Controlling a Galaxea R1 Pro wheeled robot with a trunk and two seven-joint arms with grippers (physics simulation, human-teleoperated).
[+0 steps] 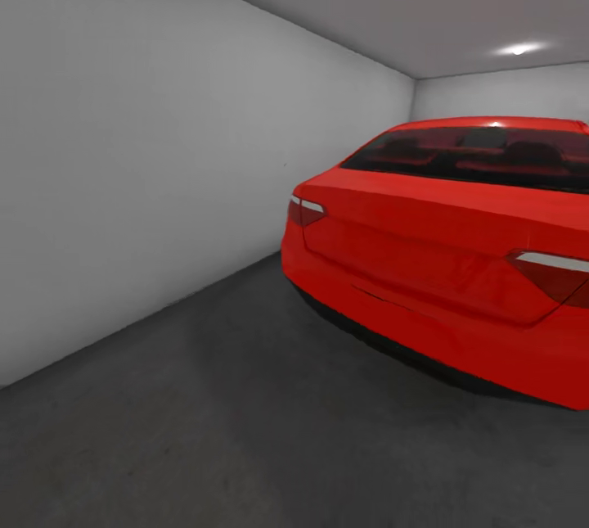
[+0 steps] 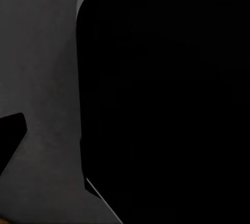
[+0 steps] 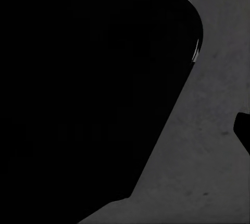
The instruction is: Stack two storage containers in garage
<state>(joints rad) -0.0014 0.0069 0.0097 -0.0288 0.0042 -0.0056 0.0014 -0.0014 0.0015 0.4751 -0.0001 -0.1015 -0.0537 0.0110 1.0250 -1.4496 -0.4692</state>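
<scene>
Facing the red car [image 1: 458, 258] in the garage, I see bare concrete floor [image 1: 204, 430] but neither container; my jaws' state I cannot tell. I should turn slowly, searching.

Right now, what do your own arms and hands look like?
Little of them shows. In the left wrist view, a flat black finger with a thin pale edge juts in. The right wrist view has a similar black tip. Beside each sits a big matte black panel with a rounded corner, and a matching panel, probably my own body. I see no cables or markings.
</scene>
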